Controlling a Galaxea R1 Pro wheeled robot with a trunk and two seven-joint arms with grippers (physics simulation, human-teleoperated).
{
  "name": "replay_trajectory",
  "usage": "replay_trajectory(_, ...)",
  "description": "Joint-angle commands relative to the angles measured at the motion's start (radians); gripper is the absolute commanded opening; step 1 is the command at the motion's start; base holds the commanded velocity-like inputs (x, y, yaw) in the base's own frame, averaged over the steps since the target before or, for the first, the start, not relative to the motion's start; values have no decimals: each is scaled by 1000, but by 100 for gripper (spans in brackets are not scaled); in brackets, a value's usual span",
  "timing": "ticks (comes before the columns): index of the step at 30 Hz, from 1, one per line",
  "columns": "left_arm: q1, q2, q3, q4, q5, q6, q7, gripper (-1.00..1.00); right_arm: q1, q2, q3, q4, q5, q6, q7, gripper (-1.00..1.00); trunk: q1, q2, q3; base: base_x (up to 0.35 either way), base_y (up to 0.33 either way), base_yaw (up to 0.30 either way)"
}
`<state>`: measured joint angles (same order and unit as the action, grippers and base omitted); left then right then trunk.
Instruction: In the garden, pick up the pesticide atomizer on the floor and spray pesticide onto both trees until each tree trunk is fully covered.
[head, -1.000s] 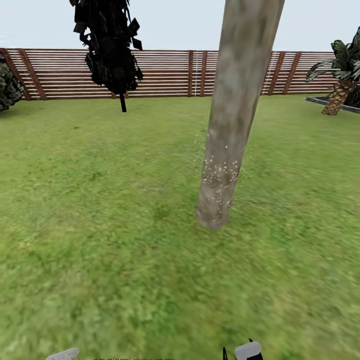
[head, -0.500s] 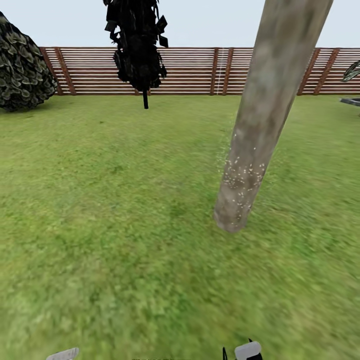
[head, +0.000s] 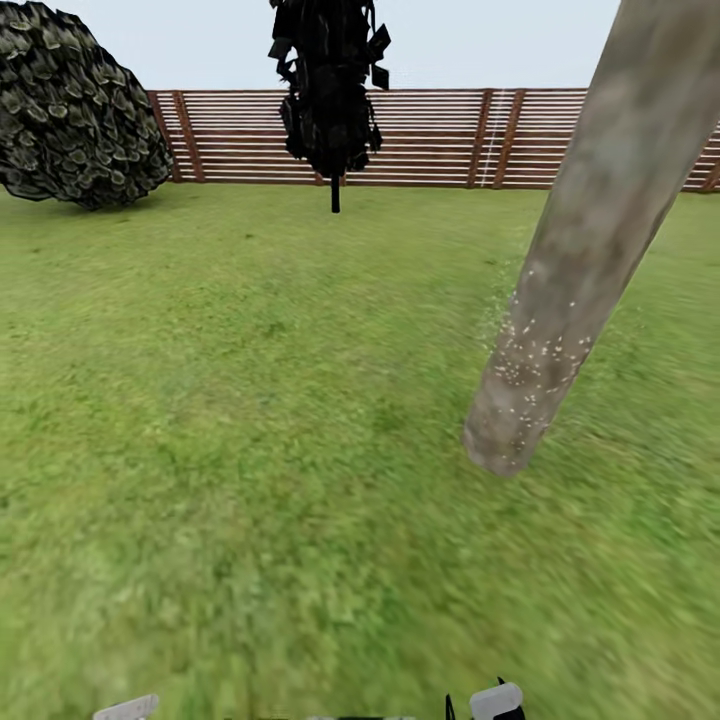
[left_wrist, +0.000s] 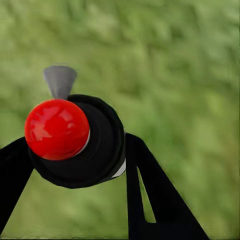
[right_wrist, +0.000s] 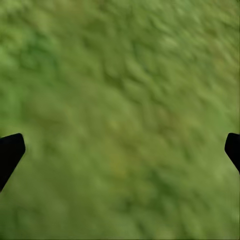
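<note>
Pale trunk (head: 590, 250) cut off above, my left gripper (left_wrist: 75, 160) clamping atomizer (left_wrist: 75, 142), my right gripper (right_wrist: 120, 150) spread over grass (right_wrist: 120, 100).

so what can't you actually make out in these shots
- Tree trunk, head view: its top and crown are cut off by the picture's upper edge; white specks show low down, but coverage on the far side is hidden.
- Pesticide atomizer, left wrist view: the red top and dark body hide the bottle's lower part.
- Right gripper, right wrist view: just the fingertips at the edges, over blurred grass.
</note>
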<state>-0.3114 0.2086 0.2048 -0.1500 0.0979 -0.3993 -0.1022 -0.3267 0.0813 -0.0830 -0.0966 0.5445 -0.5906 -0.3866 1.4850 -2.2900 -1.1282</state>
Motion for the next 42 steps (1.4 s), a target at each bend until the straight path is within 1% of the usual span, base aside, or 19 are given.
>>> replay_trajectory(1,0,0,1,0,0,0,-2,-100,0,0,0,0,0,0,0,100,0,0,-1,0,0,266)
replay_trajectory(32,0,0,2,1,2,-1,-4,-100,0,0,-1,0,0,0,-2,100,0,0,-22,0,0,266)
replay_trajectory(42,0,0,2,1,2,-1,-1,-100,0,0,-3,-1,-1,0,-2,100,0,0,-23,0,0,280)
